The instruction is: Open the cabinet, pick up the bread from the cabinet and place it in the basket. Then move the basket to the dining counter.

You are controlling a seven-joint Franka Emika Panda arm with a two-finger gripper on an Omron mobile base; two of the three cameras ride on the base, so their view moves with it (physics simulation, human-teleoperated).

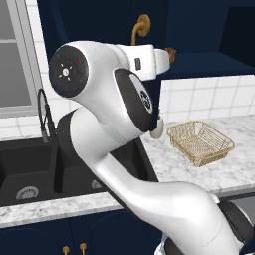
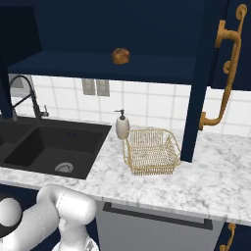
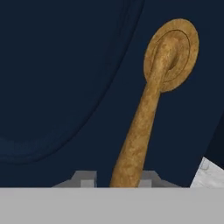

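Bread [image 2: 120, 56], one small brown roll, sits on the shelf of the wall cabinet [image 2: 147, 29], above and a little left of the basket. One cabinet door [image 2: 196, 98] stands swung out edge-on, just right of the basket, its long brass handle [image 2: 225, 73] facing right.

In the hand view, a brass handle [image 3: 144, 127] runs down from its round mount on a navy door panel and passes between the two finger tips of the hand [image 3: 127, 183]. The tips sit on either side of the bar with a clear gap beside it, so the hand appears to be open around it; firm contact cannot be confirmed.

Judgement: the step in hand is letting go of the handle and moving away. It should go well if the fingers stay clear of the bar and the hand backs off without dragging the door.

Count: one roll, one gold wire basket [image 2: 149, 151] on the marble table [image 2: 206, 181], one soap dispenser [image 2: 122, 125], one black sink [image 2: 49, 144], one tap [image 2: 24, 93].
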